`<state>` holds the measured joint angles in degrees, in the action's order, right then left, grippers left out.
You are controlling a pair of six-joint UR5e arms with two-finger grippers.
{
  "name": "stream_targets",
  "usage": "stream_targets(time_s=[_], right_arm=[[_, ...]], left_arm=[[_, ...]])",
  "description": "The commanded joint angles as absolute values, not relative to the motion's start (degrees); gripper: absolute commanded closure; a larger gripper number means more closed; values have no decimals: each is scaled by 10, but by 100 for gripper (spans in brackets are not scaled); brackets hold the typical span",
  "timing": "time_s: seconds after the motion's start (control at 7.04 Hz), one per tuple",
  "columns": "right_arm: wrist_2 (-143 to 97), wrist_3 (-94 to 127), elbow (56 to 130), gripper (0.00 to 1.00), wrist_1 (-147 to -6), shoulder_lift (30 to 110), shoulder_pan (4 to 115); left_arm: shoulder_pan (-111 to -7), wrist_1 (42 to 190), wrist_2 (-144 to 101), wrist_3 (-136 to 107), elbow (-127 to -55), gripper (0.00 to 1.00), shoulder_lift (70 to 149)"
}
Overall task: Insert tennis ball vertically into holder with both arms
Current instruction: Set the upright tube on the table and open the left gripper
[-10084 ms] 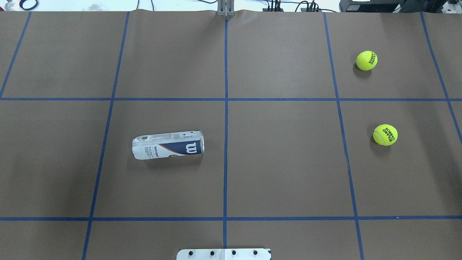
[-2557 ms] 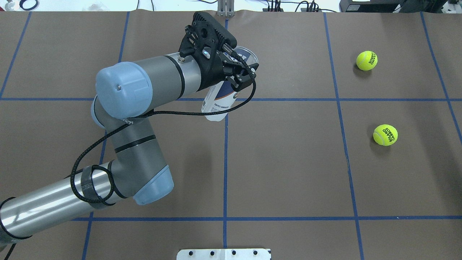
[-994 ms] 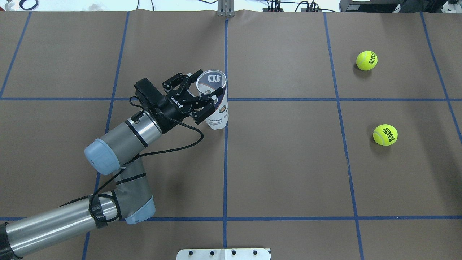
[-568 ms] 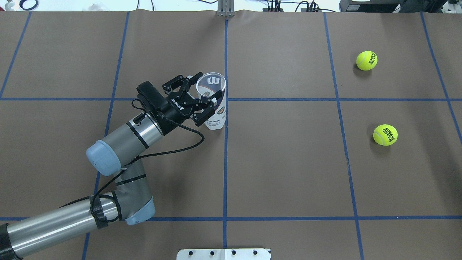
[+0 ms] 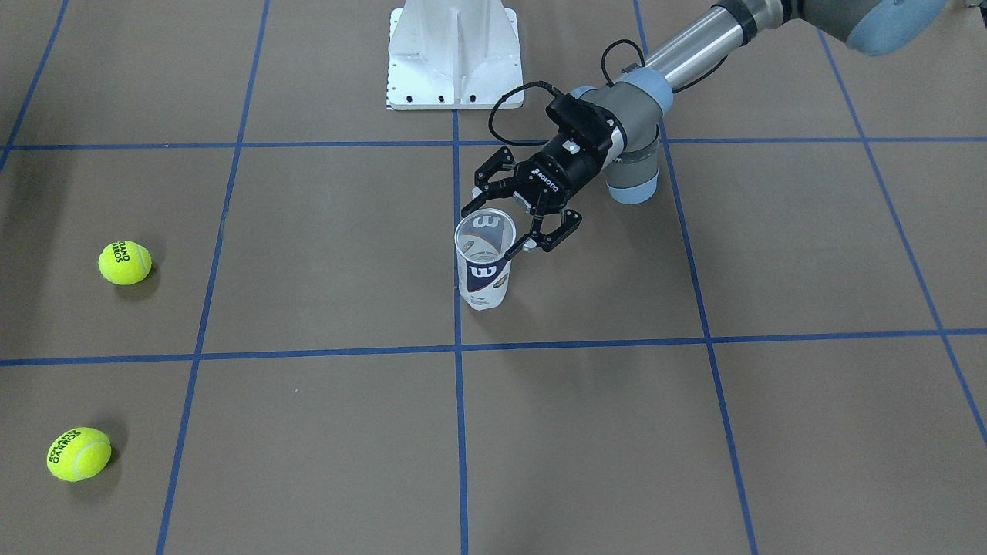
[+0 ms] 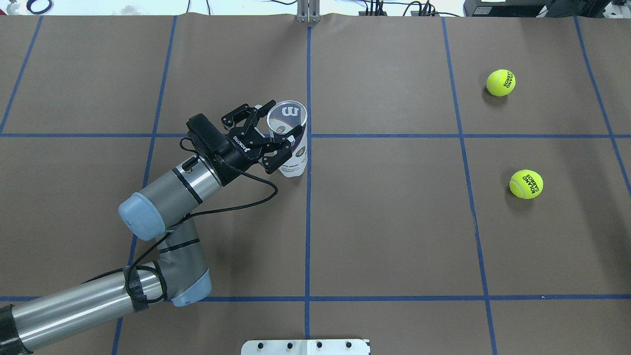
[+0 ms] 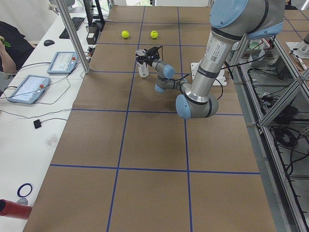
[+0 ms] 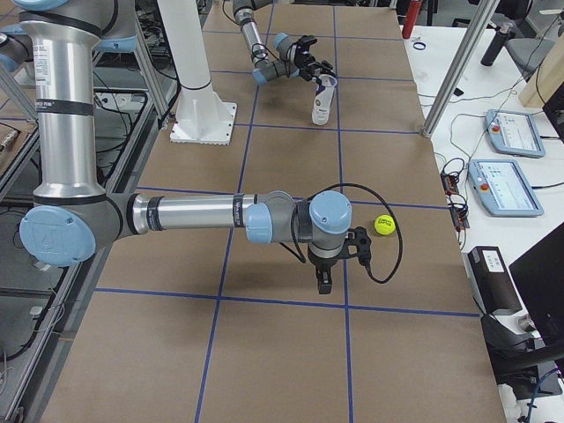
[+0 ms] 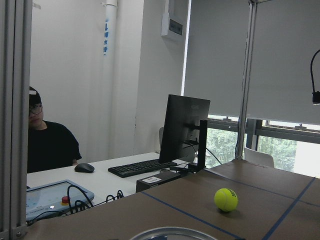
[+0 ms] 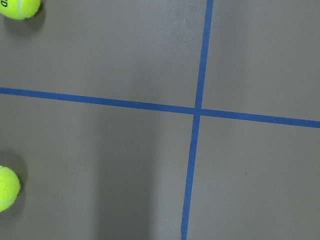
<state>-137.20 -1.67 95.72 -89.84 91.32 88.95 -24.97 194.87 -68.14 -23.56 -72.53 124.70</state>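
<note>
**Holding the can upright, ball yet to fetch**

Holding the can (image 6: 296, 160) upright on the table (image 6: 394, 236), mouth up and empty, between the fingers (image 6: 273, 158) of the left gripper (image 5: 490, 230). Clamped, by the look of it: spread wide, one pad against each side of the clear wall just under the rim, palm level behind. Crossing of blue tape (image 6: 308, 236) just past the fingertips.

Well beyond those fingertips, off to their right: a ball (image 6: 501, 82) and a second ball (image 6: 526, 184), both loose on the table.

As for the right gripper (image 8: 322, 284): seen only from the table's end, pointing down over bare table with a ball near its fingers. Those are wide apart. From its wrist, only table and tape below, both balls off at one edge, none under the fingers.

Judged as steadying done on the left, fetching not yet begun on the right. Next calls for opening the left fingers and backing them off the can, then bringing the right fingers over one ball, apart enough to straddle it. Then closing across its middle, lifting, centring it over the mouth of the freed can, and lowering straight down. Little slack likely between ball and wall, so calls for true alignment, a plumb can, and a release clear of the rim. Worth a light left clamp until it opens, too: thin plastic, likely to go oval if squeezed.
</note>
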Motion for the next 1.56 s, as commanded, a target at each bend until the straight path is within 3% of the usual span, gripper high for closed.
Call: stream_targets(time_s=[0.0, 0.14, 0.28, 0.85, 1.14, 1.42], right_arm=[[-1372, -17, 955, 0, -898, 913, 889], [-1372, -17, 957, 1, -898, 913, 889], [-1372, -17, 957, 1, -898, 913, 889], [-1371, -18, 957, 1, -898, 912, 889], [-1371, -18, 959, 0, -898, 912, 889], [-1372, -18, 961, 0, -897, 912, 889]], left_arm=[[-250, 1950, -681, -236, -722, 30, 1249], [-250, 1951, -681, -236, -722, 8, 1250], [-249, 1951, -681, -236, -722, 2, 1248], [-248, 1950, -684, -243, -746, 1, 1255], [-253, 1928, -686, -243, -820, 2, 1255], [-279, 1782, -690, -244, -937, 2, 1238]])
